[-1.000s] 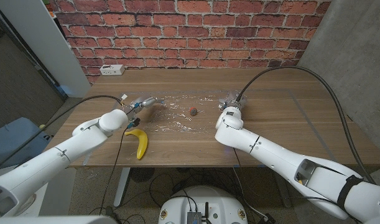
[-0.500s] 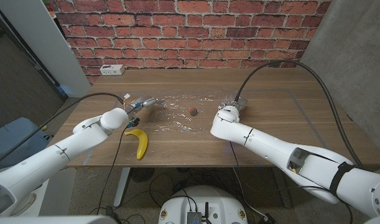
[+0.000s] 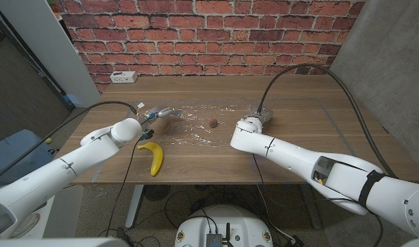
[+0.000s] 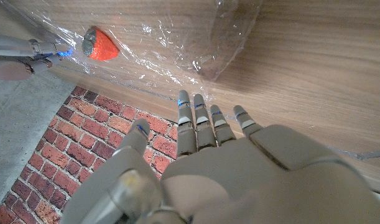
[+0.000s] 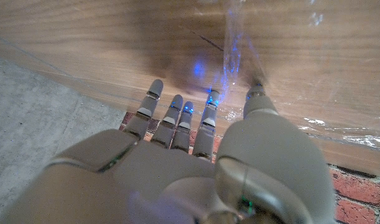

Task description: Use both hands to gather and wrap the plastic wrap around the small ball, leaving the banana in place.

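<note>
From the head view my left hand [image 3: 156, 114] and right hand [image 3: 258, 118] sit at opposite edges of the plastic wrap [image 3: 195, 123], the small ball [image 3: 213, 122] lying on it between them and the banana [image 3: 153, 156] near the table's front edge. In my left wrist view my fingers [image 4: 199, 121] are straight, slightly apart and holding nothing, the ball well ahead of them. My right wrist view shows the same bare, spread fingers [image 5: 177, 115] at the film's edge, so I judge I am only reaching; next each hand must catch its edge and draw it toward the ball.

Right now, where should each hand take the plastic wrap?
Probably by its two free side edges. The plastic wrap lies spread flat on the table with the small ball on its middle. The left hand is at its left edge, the right hand at its right; come inward from both, away from the banana.
</note>
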`<control>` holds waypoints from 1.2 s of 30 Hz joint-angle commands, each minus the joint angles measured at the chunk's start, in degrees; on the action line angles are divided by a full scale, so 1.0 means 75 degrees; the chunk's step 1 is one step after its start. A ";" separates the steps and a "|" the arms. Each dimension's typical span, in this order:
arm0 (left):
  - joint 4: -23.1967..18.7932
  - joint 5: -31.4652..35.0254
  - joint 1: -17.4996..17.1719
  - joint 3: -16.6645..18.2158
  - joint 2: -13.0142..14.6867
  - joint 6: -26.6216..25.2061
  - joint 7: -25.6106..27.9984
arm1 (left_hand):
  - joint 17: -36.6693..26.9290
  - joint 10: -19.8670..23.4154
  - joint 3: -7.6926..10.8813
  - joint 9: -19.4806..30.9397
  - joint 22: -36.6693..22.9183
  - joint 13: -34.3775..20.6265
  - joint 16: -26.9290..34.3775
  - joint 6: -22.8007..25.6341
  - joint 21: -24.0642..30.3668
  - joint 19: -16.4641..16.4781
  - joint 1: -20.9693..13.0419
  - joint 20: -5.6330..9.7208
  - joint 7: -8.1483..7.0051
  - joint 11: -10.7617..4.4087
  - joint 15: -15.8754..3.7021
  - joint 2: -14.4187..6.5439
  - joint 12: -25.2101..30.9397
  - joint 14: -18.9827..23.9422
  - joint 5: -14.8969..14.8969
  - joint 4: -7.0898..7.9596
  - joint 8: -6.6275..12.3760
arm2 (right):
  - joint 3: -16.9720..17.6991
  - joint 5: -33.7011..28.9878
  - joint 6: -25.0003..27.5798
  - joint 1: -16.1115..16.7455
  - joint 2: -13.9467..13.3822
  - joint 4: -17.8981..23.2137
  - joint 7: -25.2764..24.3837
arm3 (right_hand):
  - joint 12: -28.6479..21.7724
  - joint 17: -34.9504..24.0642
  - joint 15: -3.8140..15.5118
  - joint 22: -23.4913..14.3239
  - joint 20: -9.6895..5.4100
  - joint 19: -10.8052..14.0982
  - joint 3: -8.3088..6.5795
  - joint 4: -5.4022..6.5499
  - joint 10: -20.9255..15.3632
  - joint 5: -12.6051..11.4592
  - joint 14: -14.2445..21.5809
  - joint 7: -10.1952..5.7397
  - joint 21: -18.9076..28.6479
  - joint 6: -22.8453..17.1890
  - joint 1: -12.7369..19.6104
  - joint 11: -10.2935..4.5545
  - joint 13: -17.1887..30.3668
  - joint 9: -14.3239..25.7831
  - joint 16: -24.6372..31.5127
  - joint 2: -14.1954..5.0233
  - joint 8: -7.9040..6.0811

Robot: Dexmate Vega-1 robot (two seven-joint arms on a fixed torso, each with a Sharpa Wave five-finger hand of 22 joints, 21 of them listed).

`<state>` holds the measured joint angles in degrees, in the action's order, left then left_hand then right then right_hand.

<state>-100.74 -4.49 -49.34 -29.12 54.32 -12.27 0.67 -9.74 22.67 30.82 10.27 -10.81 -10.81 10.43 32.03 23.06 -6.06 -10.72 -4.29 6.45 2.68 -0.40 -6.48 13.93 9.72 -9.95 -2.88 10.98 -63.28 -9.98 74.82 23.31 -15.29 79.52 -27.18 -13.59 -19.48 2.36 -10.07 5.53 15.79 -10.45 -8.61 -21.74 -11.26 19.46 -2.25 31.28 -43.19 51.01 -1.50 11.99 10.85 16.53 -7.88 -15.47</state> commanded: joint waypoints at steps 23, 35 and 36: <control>-0.0965 0.1951 0.0707 -0.1047 0.0339 -0.2126 -0.0653 | 0.0003 0.0548 0.0024 0.0010 -0.0004 -0.0007 0.0031 0.0455 -0.0081 0.0063 0.0235 -0.0043 -0.0204 -0.0252 -0.0242 -0.0014 0.0054 0.0190 -0.0043 0.0169 0.0108 | 0.0272 -0.1170 -0.1206 0.0619 -0.0418 0.1220 -0.0973 | -0.0269 -0.0050 0.0996 -0.0073 -0.0450 0.1596 -0.0846 0.0004 -0.1938 0.0060 0.2277 0.0272 0.0445 -0.1960 0.1304 -0.0251 0.0030 0.0172 0.0986 -0.0253 -0.0916; -0.0983 0.2173 0.0726 -0.1082 0.0293 -0.2252 -0.0774 | 0.0007 0.0560 0.0024 0.0008 -0.0002 -0.0004 0.0022 0.0469 -0.0103 0.0085 0.0255 -0.0065 -0.0195 -0.0254 -0.0276 0.0022 0.0016 0.0227 -0.0035 0.0161 0.0077 | -0.0143 -0.0772 -0.0048 0.0003 -0.0487 0.2226 0.0274 | -0.0214 -0.0568 0.1076 -0.0110 -0.0534 0.2335 -0.0982 0.0055 -0.2307 0.0090 0.3576 0.0322 0.0833 -0.1910 0.1338 -0.0122 0.0043 0.0174 0.1821 -0.0254 -0.0997; -0.0985 0.2179 0.0722 -0.1077 0.0289 -0.2261 -0.0776 | 0.0007 0.0558 0.0022 0.0008 -0.0001 -0.0004 0.0020 0.0471 -0.0105 0.0085 0.0258 -0.0063 -0.0194 -0.0240 -0.0287 0.0027 0.0012 0.0226 -0.0034 0.0161 0.0076 | -0.0138 -0.0690 -0.0052 -0.0030 -0.0529 0.2330 0.0364 | -0.0213 -0.0663 0.1044 -0.0115 -0.0530 0.2383 -0.0984 0.0065 -0.2371 0.0091 0.3714 0.0331 0.0869 -0.1908 0.1333 -0.0100 0.0045 0.0173 0.1945 -0.0255 -0.1008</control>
<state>-107.24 9.16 -44.55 -36.18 56.56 -26.94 -4.14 -9.60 26.69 30.71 10.14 -10.65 -10.65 10.43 35.11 22.64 -5.53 -9.06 -4.40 4.81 0.71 -1.84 -6.66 13.94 11.18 -9.95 -1.71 11.47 -62.55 -17.73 68.53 26.33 -18.33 90.39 -31.59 -15.24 -22.70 4.48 -10.61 1.78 32.28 -17.34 -8.22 -38.23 -10.58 44.44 -0.17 36.88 -57.39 60.34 -2.46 12.13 11.91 28.81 -9.51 -22.59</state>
